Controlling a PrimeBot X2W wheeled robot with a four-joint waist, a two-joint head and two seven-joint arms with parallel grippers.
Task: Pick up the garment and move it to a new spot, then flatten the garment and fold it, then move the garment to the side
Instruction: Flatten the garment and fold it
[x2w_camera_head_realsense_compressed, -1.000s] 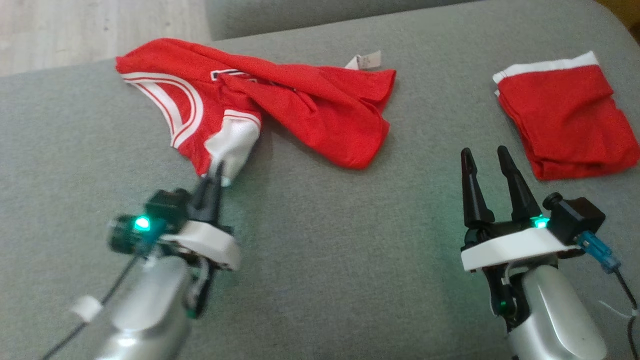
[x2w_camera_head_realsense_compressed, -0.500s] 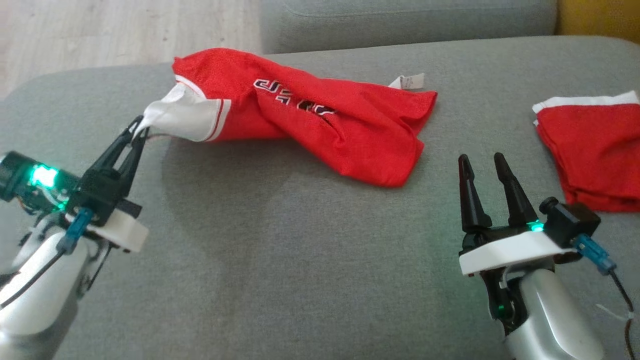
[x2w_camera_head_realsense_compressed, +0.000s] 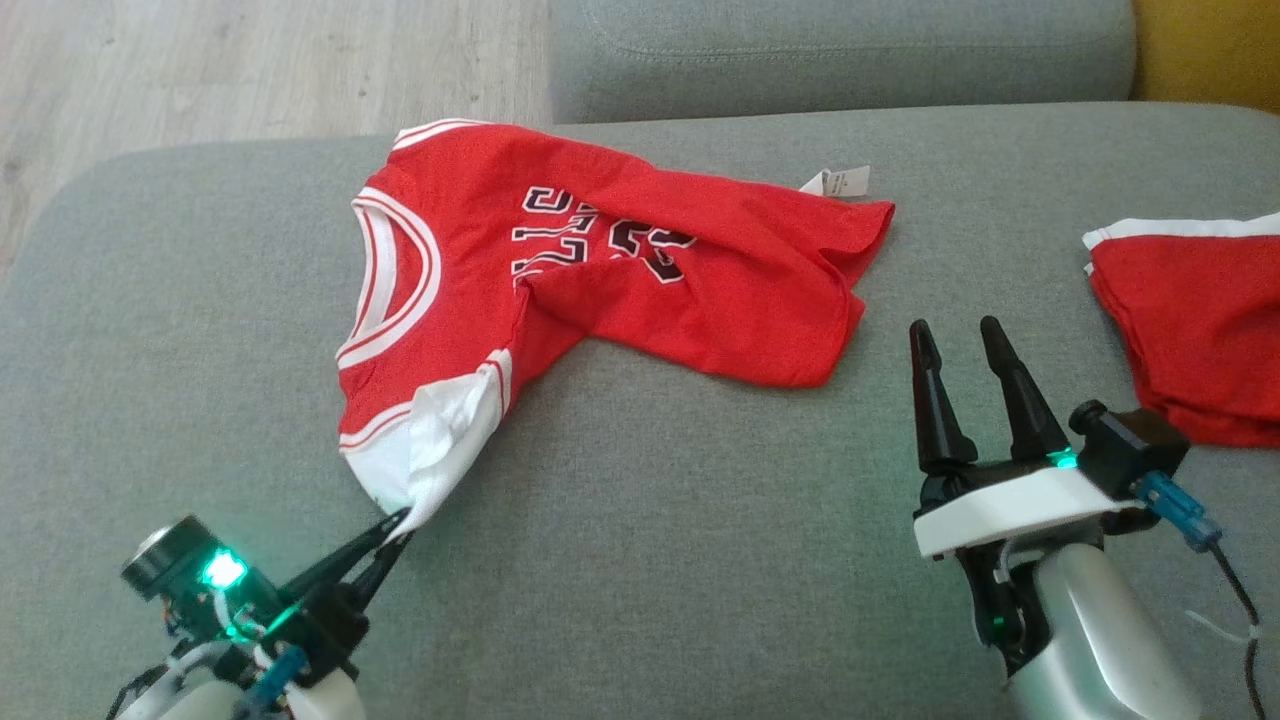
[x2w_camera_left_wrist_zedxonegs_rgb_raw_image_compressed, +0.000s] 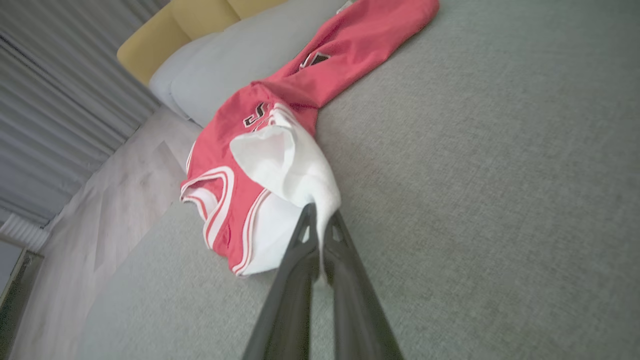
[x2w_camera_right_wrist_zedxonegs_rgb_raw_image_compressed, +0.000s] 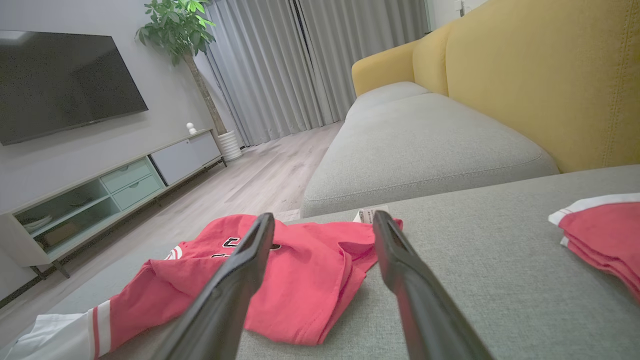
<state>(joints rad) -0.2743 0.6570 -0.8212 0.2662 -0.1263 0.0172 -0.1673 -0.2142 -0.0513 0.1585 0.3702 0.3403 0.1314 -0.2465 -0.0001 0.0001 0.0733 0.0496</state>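
Resting: one jersey; one folded garment

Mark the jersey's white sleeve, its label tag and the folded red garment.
white sleeve (x2w_camera_head_realsense_compressed: 445, 440), head view, white cloth above the pinch.
label tag (x2w_camera_head_realsense_compressed: 836, 181), head view, tag's middle.
folded red garment (x2w_camera_head_realsense_compressed: 1200, 320), head view, red top layer.

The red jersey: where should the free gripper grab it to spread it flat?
Probably the bunched hem corner of the red jersey, approached low from the right by the open right gripper: that edge lies nearest it, opposite the white sleeve the left gripper holds.
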